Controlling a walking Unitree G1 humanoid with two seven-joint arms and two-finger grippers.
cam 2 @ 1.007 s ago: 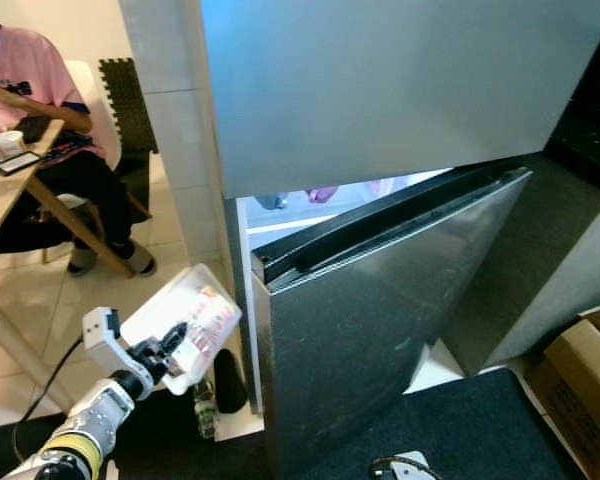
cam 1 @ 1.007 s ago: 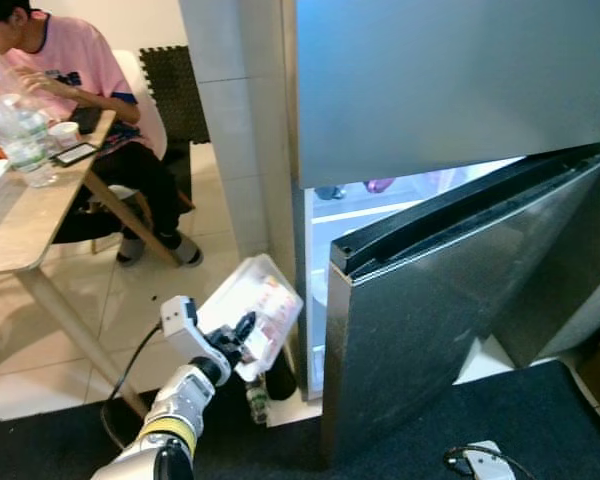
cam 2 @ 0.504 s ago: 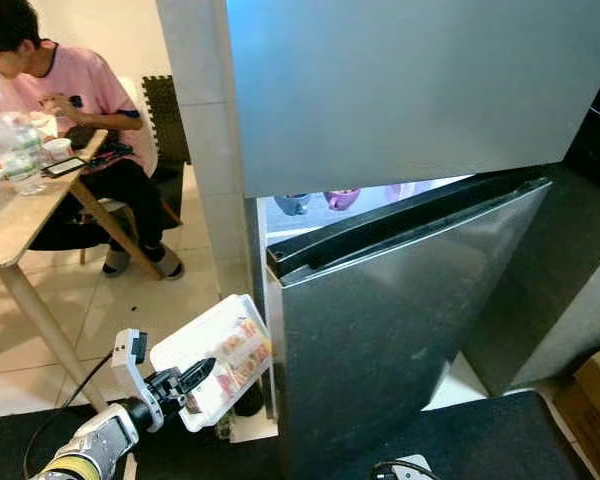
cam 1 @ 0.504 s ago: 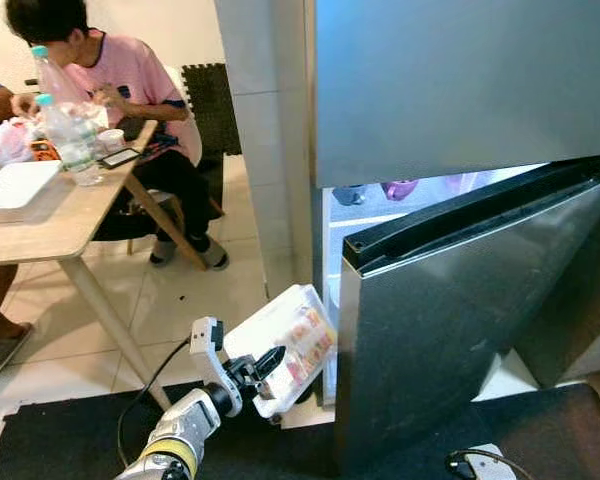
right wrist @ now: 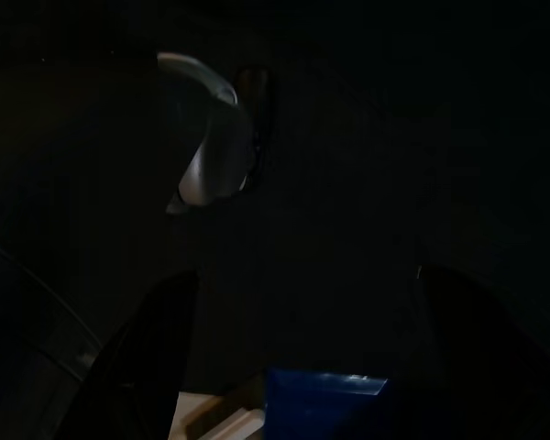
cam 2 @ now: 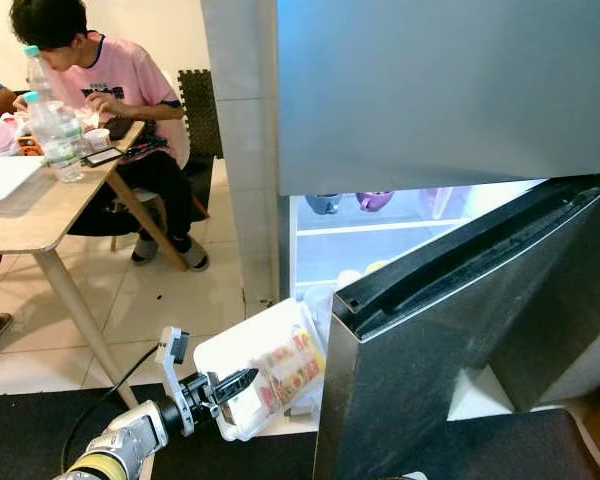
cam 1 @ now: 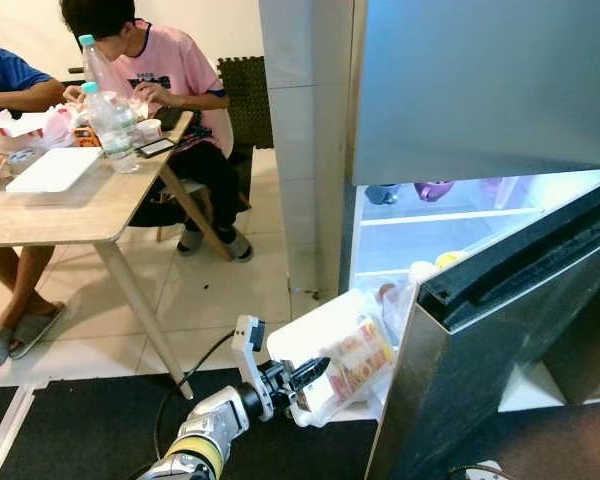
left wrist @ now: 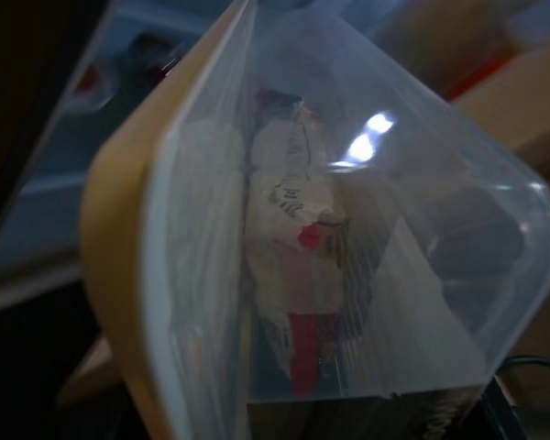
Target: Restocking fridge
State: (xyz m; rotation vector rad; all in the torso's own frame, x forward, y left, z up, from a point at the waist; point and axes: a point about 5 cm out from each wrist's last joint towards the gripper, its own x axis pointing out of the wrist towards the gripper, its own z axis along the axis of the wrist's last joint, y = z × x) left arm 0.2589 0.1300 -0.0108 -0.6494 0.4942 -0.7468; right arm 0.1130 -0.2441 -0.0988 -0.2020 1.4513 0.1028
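The left gripper's (cam 1: 305,378) fingers are pinching the near edge of a clear tray (cam 1: 332,352) of packets, holding it tilted just outside the fridge's (cam 1: 460,240) lit opening. The tray's far corner is nearing the door's (cam 1: 500,380) edge, with tiled floor (cam 1: 220,300) lying open toward the table (cam 1: 50,200) where people are sitting. The right gripper is hanging in darkness, and I cannot tell its grip.

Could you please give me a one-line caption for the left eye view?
Left gripper carries a food box toward the open fridge.

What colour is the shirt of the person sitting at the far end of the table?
Pink, with a dark collar trim: the shirt shows best in the left eye view.
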